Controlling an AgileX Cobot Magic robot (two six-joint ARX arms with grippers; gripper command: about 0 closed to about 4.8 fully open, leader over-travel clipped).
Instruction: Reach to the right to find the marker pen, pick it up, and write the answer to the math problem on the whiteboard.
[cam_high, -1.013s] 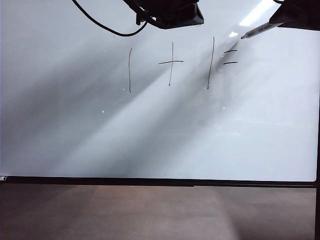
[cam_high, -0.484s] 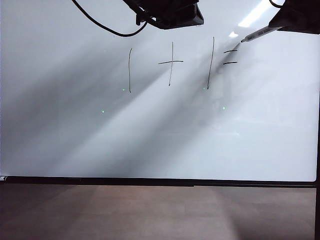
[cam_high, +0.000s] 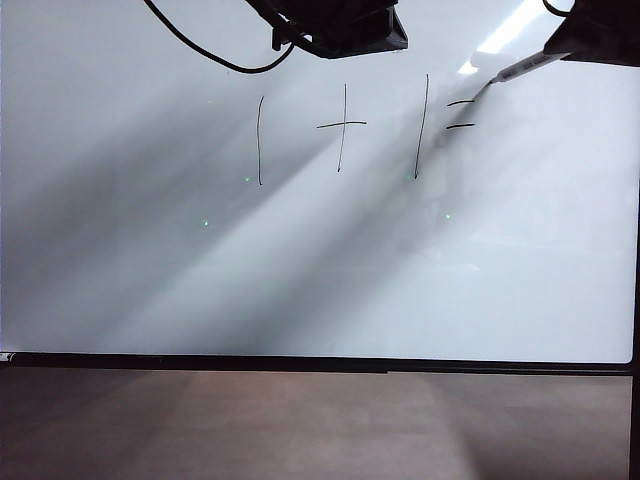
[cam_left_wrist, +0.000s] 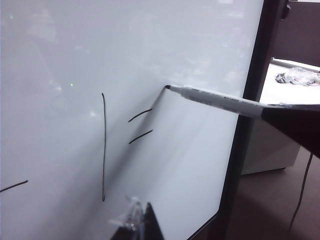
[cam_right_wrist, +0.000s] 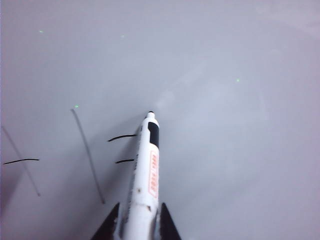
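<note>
Shifted rightward, one marker pen (cam_high: 528, 67) nears two dashes (cam_high: 460, 114).

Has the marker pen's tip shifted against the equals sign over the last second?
Yes. In the exterior view the marker pen, held by the right gripper, has edged rightward, its tip now slightly farther from the equals dashes of the math problem.

Left arm (cam_high: 340, 25): black, angular housing, top centre of the exterior view.
Cable (cam_high: 200, 50): thin, black, hanging in a curve at upper left.
Right arm (cam_high: 600, 30): black, wedge-shaped block, upper right corner.
Right gripper (cam_right_wrist: 136, 227): two black, pointed fingers.
Left gripper (cam_left_wrist: 140, 222): one dark tapered finger beside a clear, glinting piece.
</note>
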